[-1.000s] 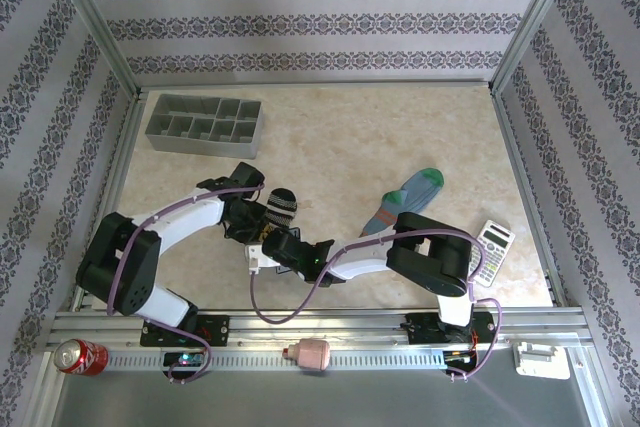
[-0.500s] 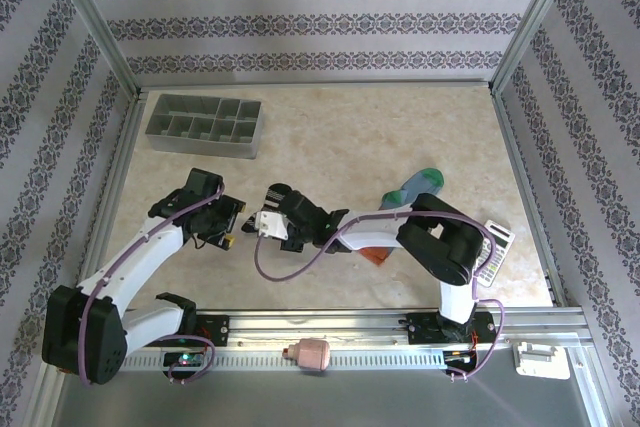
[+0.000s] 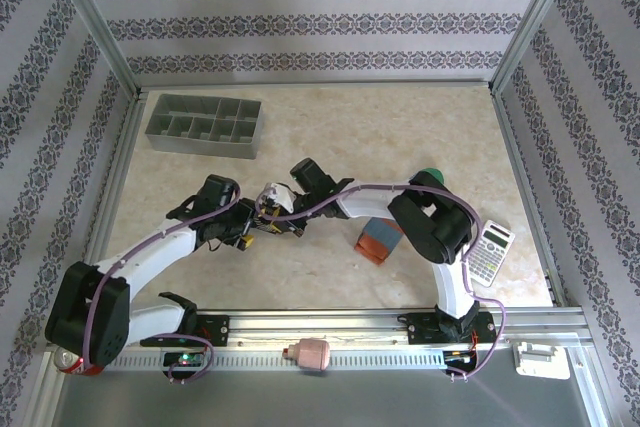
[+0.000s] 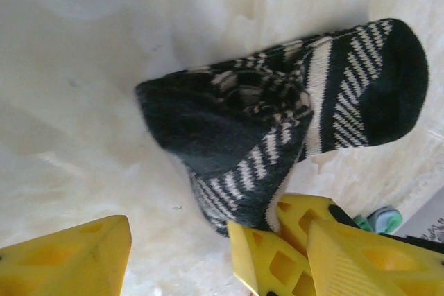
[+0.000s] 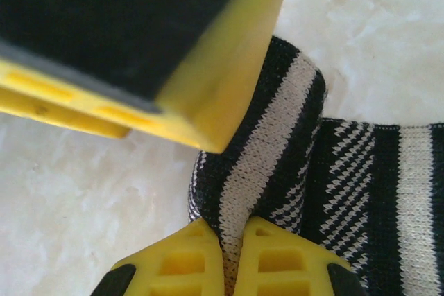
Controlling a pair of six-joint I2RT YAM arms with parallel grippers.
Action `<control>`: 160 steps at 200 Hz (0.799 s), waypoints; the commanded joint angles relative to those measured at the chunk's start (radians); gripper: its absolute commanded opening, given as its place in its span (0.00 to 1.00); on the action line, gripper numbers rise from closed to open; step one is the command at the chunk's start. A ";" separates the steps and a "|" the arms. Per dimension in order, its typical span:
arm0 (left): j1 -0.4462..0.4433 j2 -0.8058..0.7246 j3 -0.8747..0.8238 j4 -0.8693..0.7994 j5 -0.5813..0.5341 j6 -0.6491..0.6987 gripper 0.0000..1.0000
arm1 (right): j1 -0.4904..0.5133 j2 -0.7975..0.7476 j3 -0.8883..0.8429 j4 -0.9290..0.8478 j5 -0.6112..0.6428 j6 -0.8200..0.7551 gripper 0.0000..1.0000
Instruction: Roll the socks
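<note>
From above you see two socks on the table. The blue-grey sock lies right of the middle, toward the near edge, with its orange-red cuff nearest you. Its middle runs under the right arm, and the teal toe peeks out past the elbow. The black sock sits near the table's centre, but in the overhead view both grippers crowd over it and you can barely make it out.

Your wrist cameras fill that in. The left wrist view shows the black sock bunched and folded over on itself, with white stripes across it and a rounded black end to the right. The left gripper stands wide with nothing between its fingers. One yellow finger sits just beside the sock's lower edge; you cannot tell whether it touches. The right wrist view shows the right gripper pinched narrow on a striped fold of the black sock, the cloth rising from between its two fingertips. The large yellow-and-black block across the top of that view is too close and blurred to name with certainty.

Elsewhere there is one of each: a grey divided tray at the far left corner, a calculator by the right edge, and a red can at the near left, mostly hidden behind the left arm's base.
</note>
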 commanded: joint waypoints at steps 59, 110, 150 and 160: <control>-0.010 0.147 -0.022 0.240 0.022 -0.022 0.57 | -0.083 0.208 0.086 -0.366 -0.207 0.164 0.00; -0.011 0.234 -0.045 0.241 0.008 0.001 0.43 | -0.135 0.276 0.129 -0.317 -0.332 0.321 0.00; -0.016 0.252 -0.062 0.144 0.002 0.021 0.10 | -0.135 0.251 0.146 -0.323 -0.335 0.297 0.04; -0.020 0.240 -0.054 0.076 -0.003 0.023 0.00 | -0.131 0.219 0.136 -0.324 -0.310 0.260 0.11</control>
